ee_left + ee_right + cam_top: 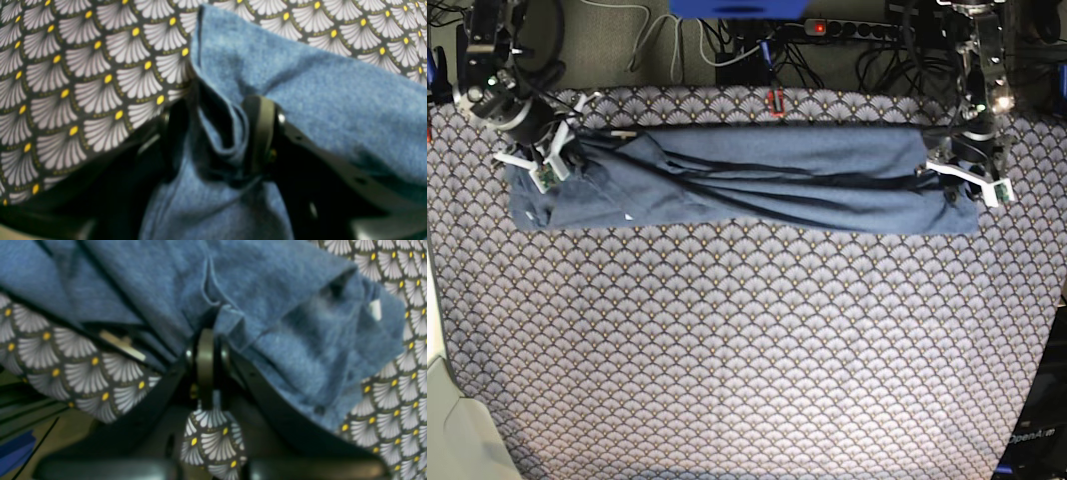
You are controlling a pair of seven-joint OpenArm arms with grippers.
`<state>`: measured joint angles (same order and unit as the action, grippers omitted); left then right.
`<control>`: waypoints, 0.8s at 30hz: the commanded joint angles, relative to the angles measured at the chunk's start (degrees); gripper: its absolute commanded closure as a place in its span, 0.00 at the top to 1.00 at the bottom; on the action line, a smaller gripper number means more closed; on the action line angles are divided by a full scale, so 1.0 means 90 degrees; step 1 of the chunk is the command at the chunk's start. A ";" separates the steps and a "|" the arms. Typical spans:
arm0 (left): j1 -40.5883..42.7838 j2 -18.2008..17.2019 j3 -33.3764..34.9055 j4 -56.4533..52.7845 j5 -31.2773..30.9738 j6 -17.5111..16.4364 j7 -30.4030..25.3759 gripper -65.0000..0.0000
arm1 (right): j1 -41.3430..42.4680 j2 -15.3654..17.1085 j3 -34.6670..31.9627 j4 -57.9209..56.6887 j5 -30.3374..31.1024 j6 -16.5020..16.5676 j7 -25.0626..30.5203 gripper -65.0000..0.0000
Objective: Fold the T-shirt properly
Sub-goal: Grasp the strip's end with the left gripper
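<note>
The left tool clamps the slate-blue cotton T-shirt, the right tool looks pinched on it, stretched across the far patterned desk; probably mid-fold, next laying it flat.

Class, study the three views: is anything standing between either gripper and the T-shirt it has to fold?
Nothing visible does. The left gripper has T-shirt fabric bunched between its jaws, and the right gripper sits against the other end, with only patterned tablecloth around.
</note>
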<state>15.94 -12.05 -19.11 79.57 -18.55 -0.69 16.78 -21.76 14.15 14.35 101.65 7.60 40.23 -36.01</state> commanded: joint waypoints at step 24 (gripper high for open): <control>0.0421 -0.0004 -0.0030 0.0551 0.0024 -0.0007 0.0436 0.00 | 0.0137 0.0044 0.0042 -0.0114 0.0030 -0.0025 0.0079 0.27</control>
<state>19.22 -11.70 -19.25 84.14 -18.72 -1.15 18.63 -20.80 14.11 14.35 99.74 7.35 40.23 -36.23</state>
